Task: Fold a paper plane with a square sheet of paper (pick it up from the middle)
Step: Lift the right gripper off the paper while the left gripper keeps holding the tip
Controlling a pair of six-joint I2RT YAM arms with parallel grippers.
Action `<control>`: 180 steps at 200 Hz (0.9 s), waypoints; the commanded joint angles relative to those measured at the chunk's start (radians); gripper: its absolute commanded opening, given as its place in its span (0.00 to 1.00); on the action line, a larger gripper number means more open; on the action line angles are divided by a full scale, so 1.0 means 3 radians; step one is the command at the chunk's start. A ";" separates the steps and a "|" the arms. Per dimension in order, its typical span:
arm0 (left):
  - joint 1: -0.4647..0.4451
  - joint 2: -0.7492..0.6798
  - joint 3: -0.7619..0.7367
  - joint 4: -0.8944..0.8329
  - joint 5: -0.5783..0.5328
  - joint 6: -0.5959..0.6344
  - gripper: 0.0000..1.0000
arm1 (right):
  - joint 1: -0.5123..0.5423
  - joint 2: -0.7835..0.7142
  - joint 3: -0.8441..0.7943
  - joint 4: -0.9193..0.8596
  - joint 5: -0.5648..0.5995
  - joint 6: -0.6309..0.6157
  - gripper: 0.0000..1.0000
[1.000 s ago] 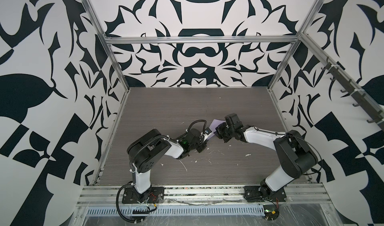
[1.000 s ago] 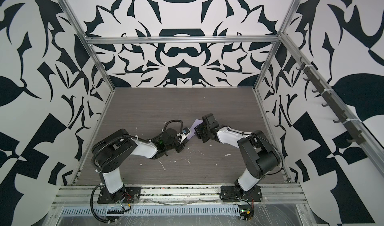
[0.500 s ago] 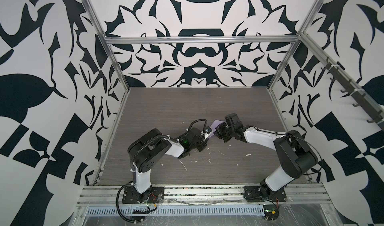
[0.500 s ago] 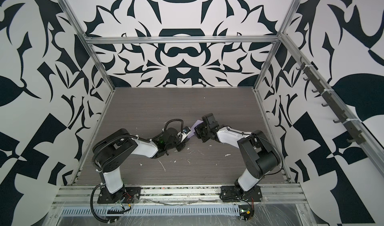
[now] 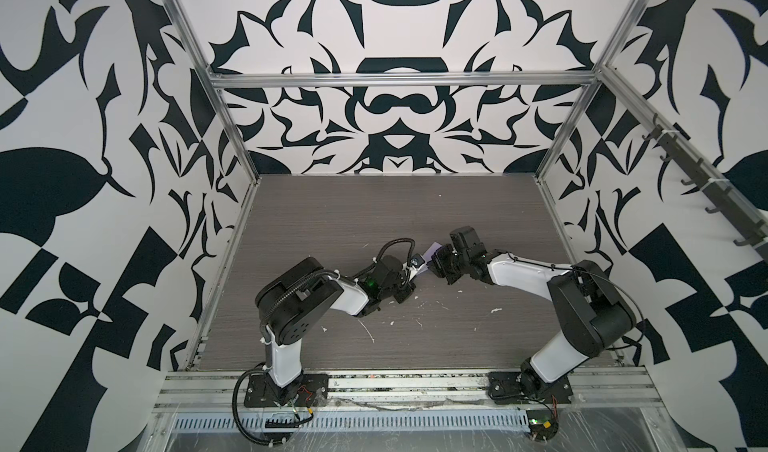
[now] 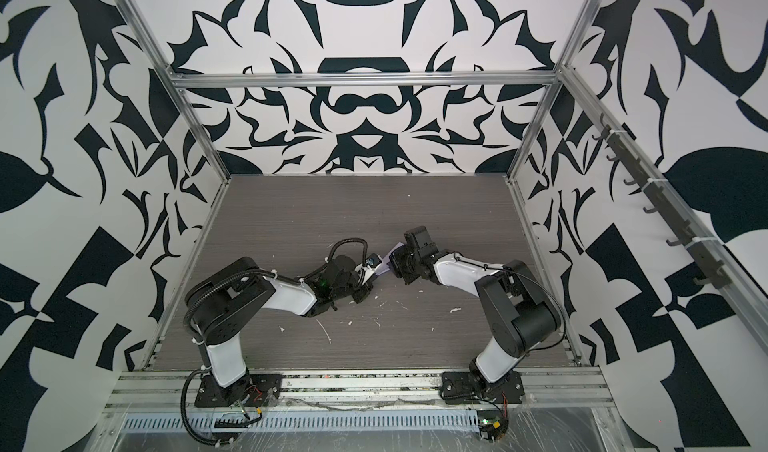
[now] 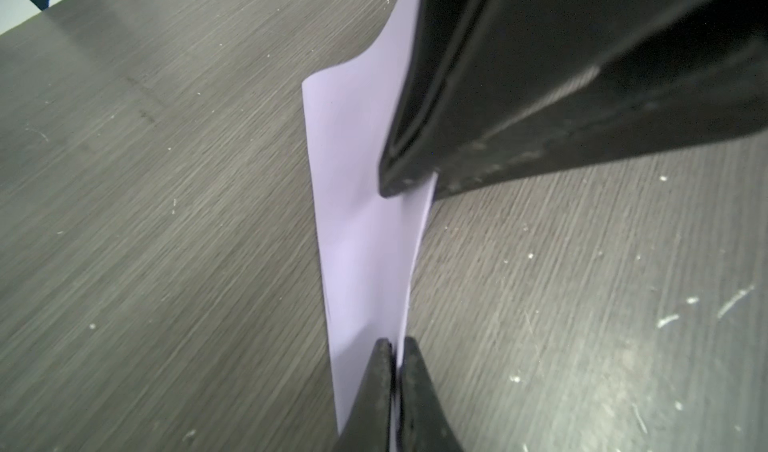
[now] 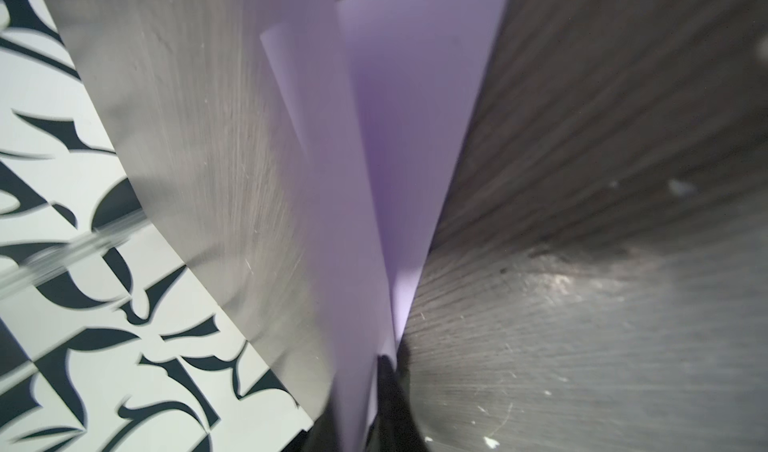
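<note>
The square sheet of paper is lilac and folded into a narrow upright strip that is held off the table. It shows as a small lilac patch between the two arms in both top views. My left gripper is shut on one end of the strip. My right gripper has the paper between its jaws farther along. Its black fingers stand close together around the paper. I cannot tell whether they press it.
Several white flecks lie on the grey wood-grain table in front of the grippers. Black-and-white patterned walls enclose the table on three sides. A metal rail at the front carries both arm bases.
Both arms keep nearly the same pose, and the paper stays between the two grippers. The patch of paper that shows between them has become smaller and narrower.
</note>
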 commanded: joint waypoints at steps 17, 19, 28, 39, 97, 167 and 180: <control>0.0008 -0.0131 0.0169 -0.0498 0.0173 -0.0081 0.05 | -0.0096 -0.0269 0.0051 -0.0273 0.0162 -0.0243 0.49; 0.0007 -0.0136 0.0173 -0.0522 0.0181 -0.0087 0.06 | -0.0107 -0.0282 0.0049 -0.0279 0.0167 -0.0257 0.50; 0.0017 -0.0157 0.0206 -0.0640 0.0237 -0.0100 0.05 | -0.0150 -0.0360 0.0029 -0.0340 0.0215 -0.0310 0.54; 0.0023 -0.0175 0.0247 -0.0788 0.0277 -0.0118 0.05 | -0.0214 -0.0456 0.0001 -0.0394 0.0266 -0.0388 0.59; 0.0043 -0.0197 0.0655 -0.1748 0.0631 -0.0231 0.04 | -0.0483 -0.0735 -0.0018 -0.0758 0.0398 -0.0836 0.65; 0.0164 -0.0036 0.1230 -0.2689 0.1105 -0.0538 0.02 | -0.0584 -0.1084 -0.0166 -0.0744 0.0551 -0.1761 0.66; 0.0200 0.0005 0.1296 -0.2749 0.1217 -0.0672 0.02 | -0.0584 -0.1145 -0.0214 -0.0647 0.0480 -0.2003 0.66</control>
